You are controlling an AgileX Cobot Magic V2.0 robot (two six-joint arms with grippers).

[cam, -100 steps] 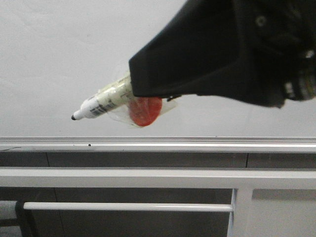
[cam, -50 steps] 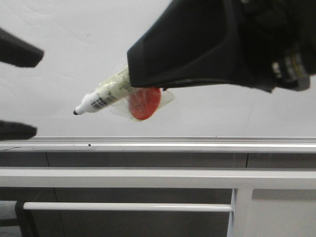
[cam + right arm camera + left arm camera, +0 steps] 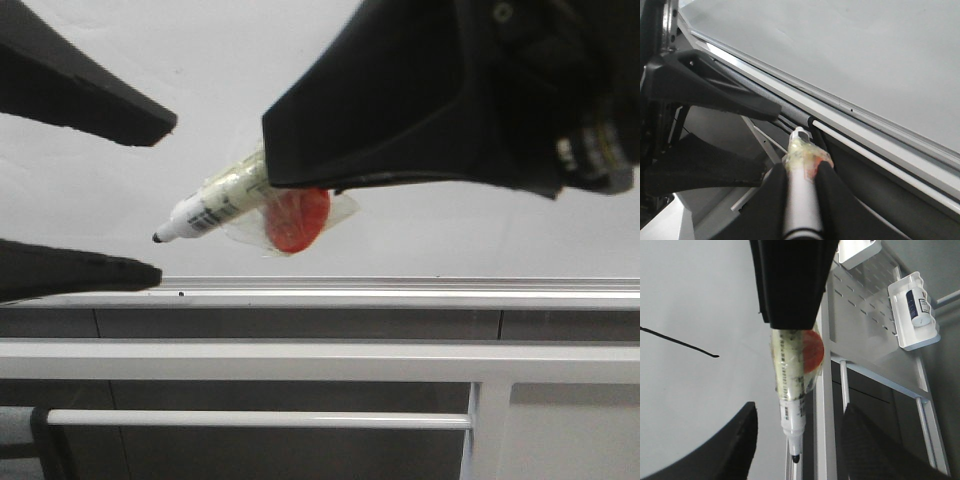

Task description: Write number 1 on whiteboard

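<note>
- Nearest, the right gripper (image 3: pixel 290 165) clamps a white marker (image 3: pixel 215 207) wrapped in clear tape with a red disc (image 3: pixel 296 220).
- Beside its tip, the left gripper (image 3: pixel 155 195) gapes wide, holding nothing.
- Beyond, the glossy whiteboard (image 3: pixel 420 245) bears the number 1 (image 3: pixel 680 343), a thin black stroke, above its silver ledge (image 3: pixel 400 291).

The whiteboard (image 3: pixel 130 190) is plain, white and glossy, filling the upper half of the front frame, with a silver edge along its bottom. The number 1 (image 3: pixel 680 344), a thin black stroke with a small hooked end, shows at left in the left wrist frame.
</note>
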